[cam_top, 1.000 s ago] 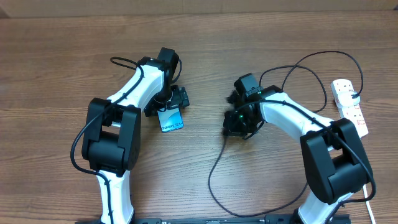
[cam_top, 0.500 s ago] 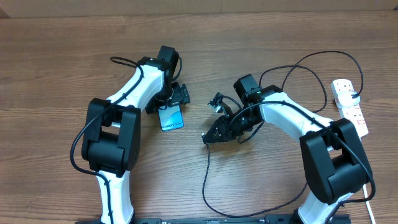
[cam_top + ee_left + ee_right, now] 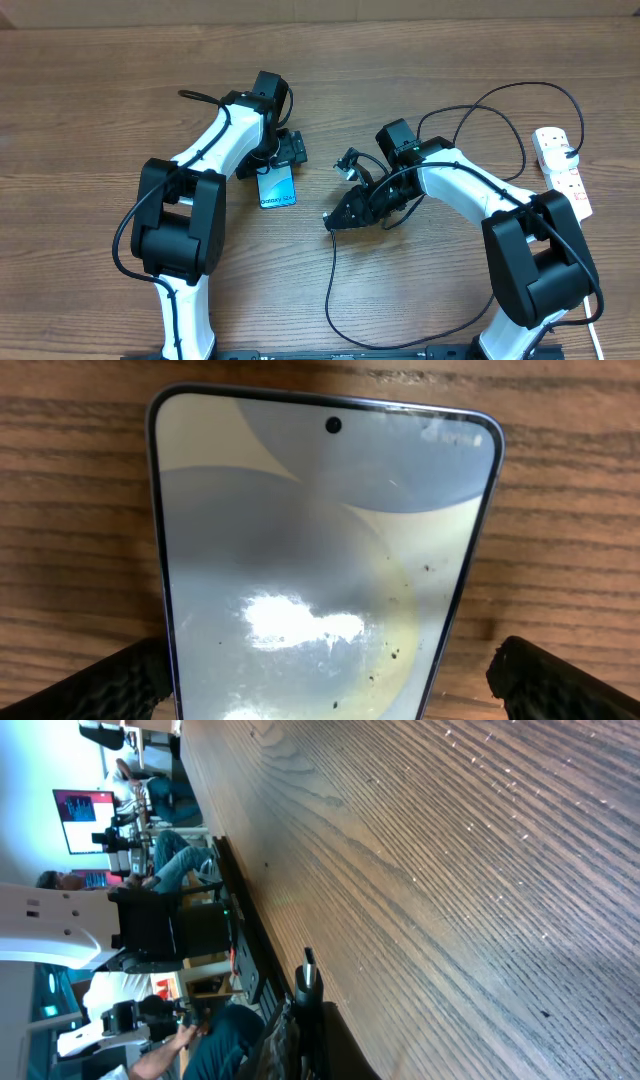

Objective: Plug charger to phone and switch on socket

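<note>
The phone lies flat on the wooden table, its light screen up. In the left wrist view the phone fills the middle of the frame. My left gripper stands open over the phone's far end, one black finger against its left edge and the other clear of its right edge. The right gripper is shut on the charger plug, whose metal tip points left toward the phone, a short gap away. The black charger cable hangs down and loops along the table's front. The socket lies at the far right.
The cable's other loops curl behind the right arm toward the power strip, where a black plug sits. Beyond the table edge in the right wrist view stand people, chairs and a monitor.
The right gripper has swung out to the left and higher with the plug, drawing the cable after it, then held still. The left gripper and phone have barely moved.
</note>
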